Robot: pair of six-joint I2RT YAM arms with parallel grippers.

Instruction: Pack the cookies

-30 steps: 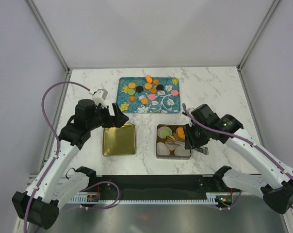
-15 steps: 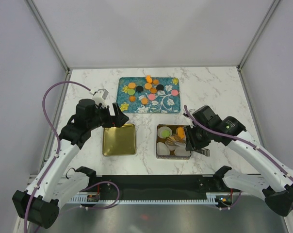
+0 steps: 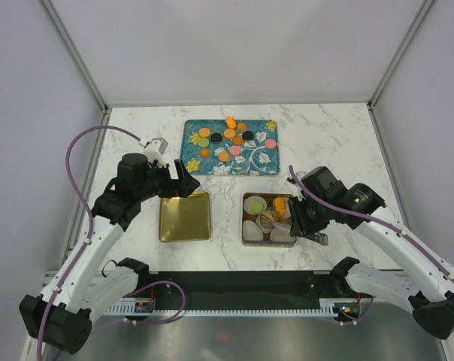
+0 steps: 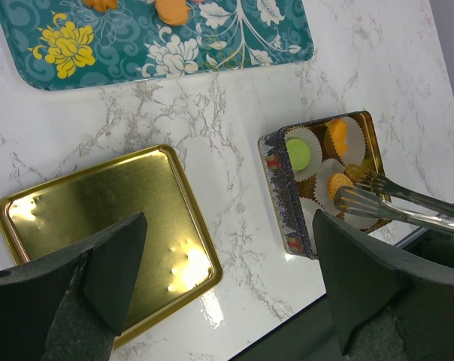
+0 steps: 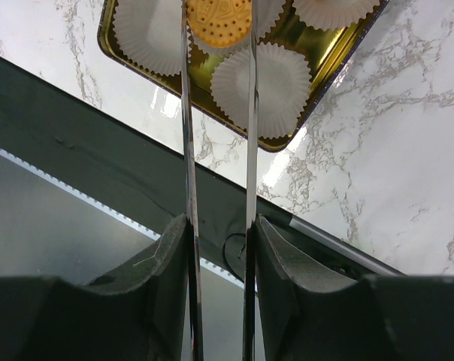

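Loose cookies, orange, green, pink and black discs, lie on the teal flowered tray at the back. A tin with white paper cups holds a green cookie and orange cookies. My right gripper is shut on metal tongs, whose tips reach over the tin. Another orange cookie sits in a cup between the tong blades. My left gripper hangs open and empty above the gold lid.
Empty pleated paper cups fill the tin's near side. The gold lid lies flat left of the tin. The table's dark near edge runs just below the tin. White walls close in the table's sides and back.
My right gripper has slid a little right and toward the near edge, drawing the tongs with it over the tin. The left arm has not moved.
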